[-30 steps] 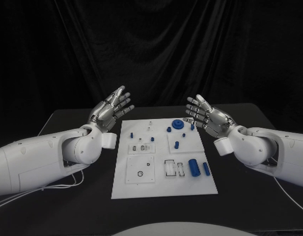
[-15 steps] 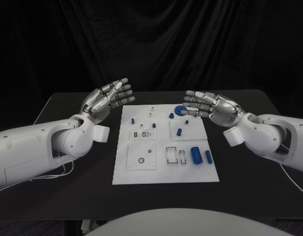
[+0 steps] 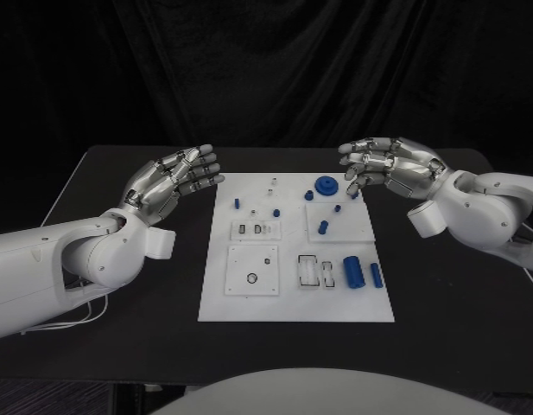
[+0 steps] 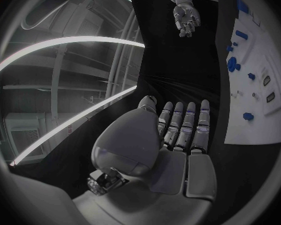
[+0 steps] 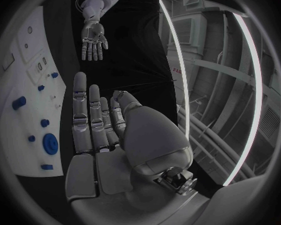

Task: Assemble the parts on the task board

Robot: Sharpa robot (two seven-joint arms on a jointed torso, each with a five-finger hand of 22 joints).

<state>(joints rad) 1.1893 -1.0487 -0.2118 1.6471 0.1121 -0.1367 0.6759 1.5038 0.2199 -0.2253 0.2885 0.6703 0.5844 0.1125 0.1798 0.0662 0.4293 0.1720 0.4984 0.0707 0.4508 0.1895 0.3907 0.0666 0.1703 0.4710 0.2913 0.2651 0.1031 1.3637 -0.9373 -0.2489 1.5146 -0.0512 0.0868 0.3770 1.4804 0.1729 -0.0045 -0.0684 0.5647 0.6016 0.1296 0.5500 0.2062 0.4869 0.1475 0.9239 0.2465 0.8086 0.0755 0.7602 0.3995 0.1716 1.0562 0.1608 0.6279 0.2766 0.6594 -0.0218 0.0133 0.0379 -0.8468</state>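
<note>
The white task board [image 3: 297, 303] lies in the middle of the black table. At its far end sits a blue gear [image 3: 327, 184] with small blue pegs [image 3: 322, 228] near it. Two blue cylinders [image 3: 352, 272] lie near its right edge. My left hand [image 3: 173, 180] hovers just left of the board's far left corner, fingers straight and close together, holding nothing. My right hand [image 3: 384, 164] hangs over the far right corner, just right of the gear, palm sideways, fingers slightly bent, empty. The wrist views show each hand, left [image 4: 178, 140] and right [image 5: 103, 135], empty, with the board [image 4: 256, 127] [image 5: 22, 145] alongside.
Clear square and rectangular inserts [image 3: 252, 281] are set into the board's near half. Bare black table [image 3: 466, 294] surrounds the board on both sides. A black curtain hangs behind the table's far edge.
The head view has shifted. My right hand has turned slightly over the board's far right corner. My left hand has drifted slightly left, away from the board's edge.
</note>
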